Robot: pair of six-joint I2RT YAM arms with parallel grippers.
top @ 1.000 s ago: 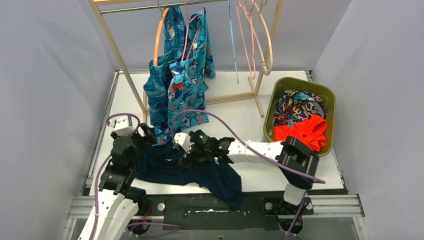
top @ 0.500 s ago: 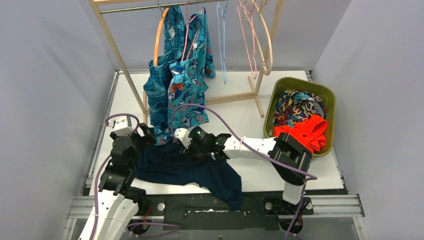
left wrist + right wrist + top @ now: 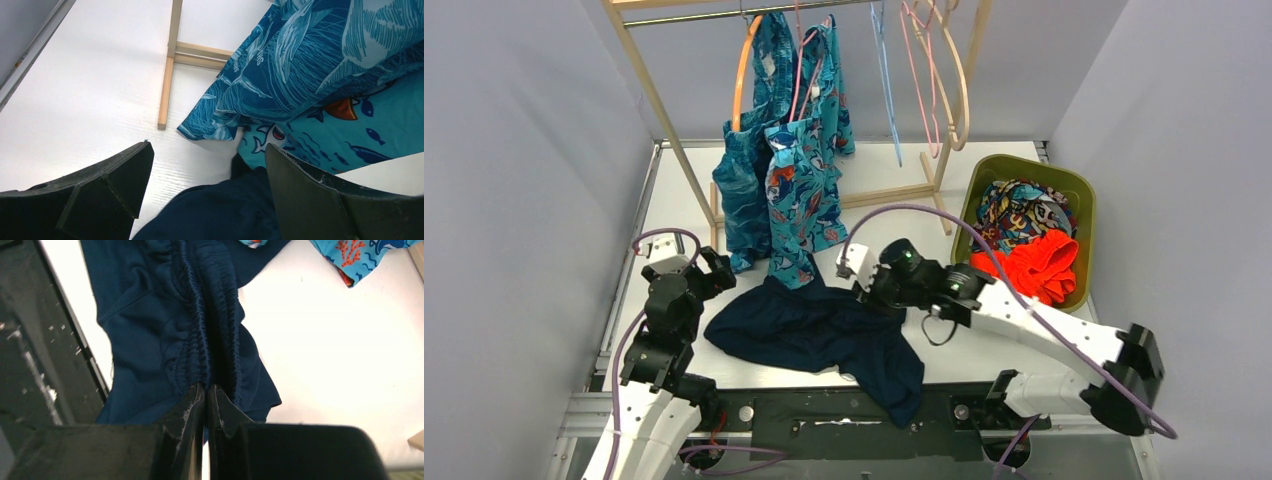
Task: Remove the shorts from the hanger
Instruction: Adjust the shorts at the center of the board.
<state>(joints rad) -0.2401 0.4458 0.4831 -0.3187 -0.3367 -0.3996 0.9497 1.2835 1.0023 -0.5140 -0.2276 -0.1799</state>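
Note:
The navy shorts (image 3: 814, 330) lie spread on the white table, off any hanger. My right gripper (image 3: 864, 285) is shut on their gathered waistband (image 3: 200, 340), the fingertips pinched together at the fabric's edge (image 3: 205, 390). My left gripper (image 3: 709, 272) stands open at the shorts' left end, with navy cloth (image 3: 220, 210) below and between its fingers (image 3: 120, 170). Teal leaf-print shorts (image 3: 742, 190) hang on an orange hanger (image 3: 742, 70). Beside them, turquoise cartoon-print shorts (image 3: 802, 190) hang on a pink hanger (image 3: 804, 60).
The wooden rack (image 3: 664, 110) stands at the back, its foot (image 3: 167, 75) close ahead of my left gripper. Empty hangers (image 3: 934, 80) and a thin blue hanger (image 3: 886, 80) dangle at its right. A green basket (image 3: 1079, 200) at right holds orange-red shorts (image 3: 1034, 265) and multicolour shorts (image 3: 1019, 215).
My right gripper has closed on the navy waistband and moved right, dragging the shorts with it. The blue hanger swings. The left arm stays put, still open.

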